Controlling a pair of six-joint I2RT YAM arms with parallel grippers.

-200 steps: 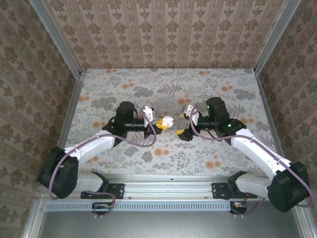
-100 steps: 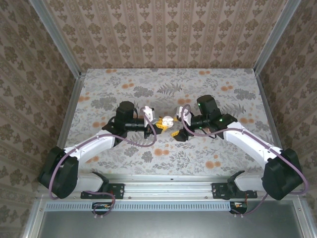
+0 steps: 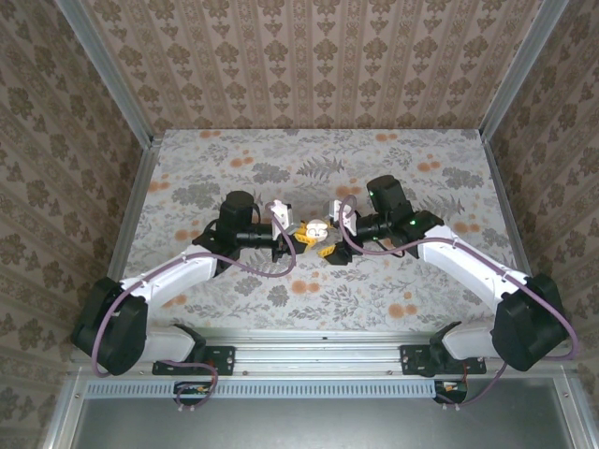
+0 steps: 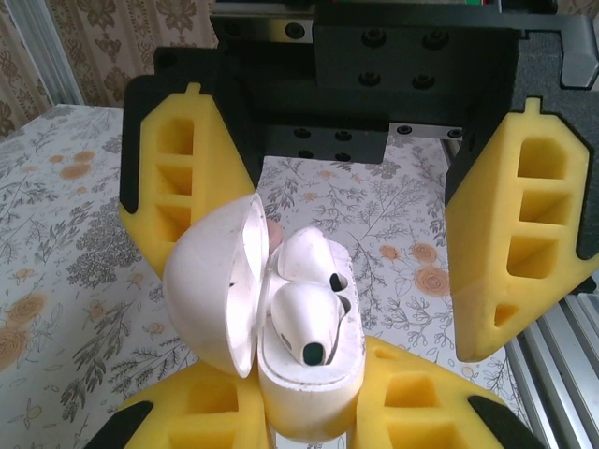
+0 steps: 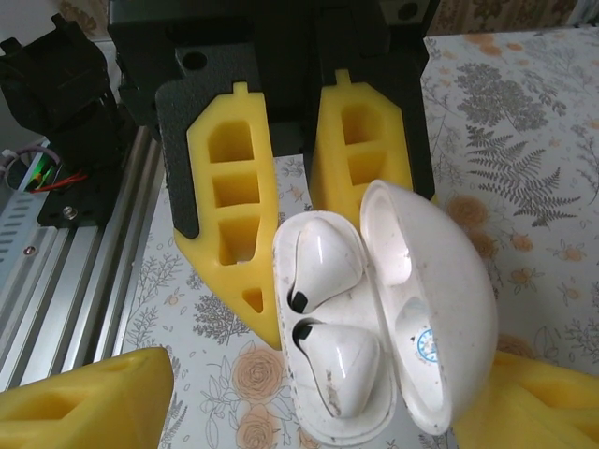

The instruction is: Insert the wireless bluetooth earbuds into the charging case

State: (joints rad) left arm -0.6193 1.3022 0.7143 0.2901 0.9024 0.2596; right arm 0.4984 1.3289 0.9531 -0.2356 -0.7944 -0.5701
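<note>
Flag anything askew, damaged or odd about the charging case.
Both earbuds lie in the open charging case, but their heads bulge above its rim rather than flush; whether they are fully seated I cannot tell. Dark specks mark the inside of the lid.

My overhead view looks steeply down from above and behind the rig, far enough back to take in the whole table (image 3: 234, 150). The left wrist camera sits low and very close, facing rightward across the tabletop, while the right wrist camera looks back leftward from just as near. All three share the charging case (image 3: 316, 229) at mid-table, which my two wrist views catch from opposite sides.
</note>
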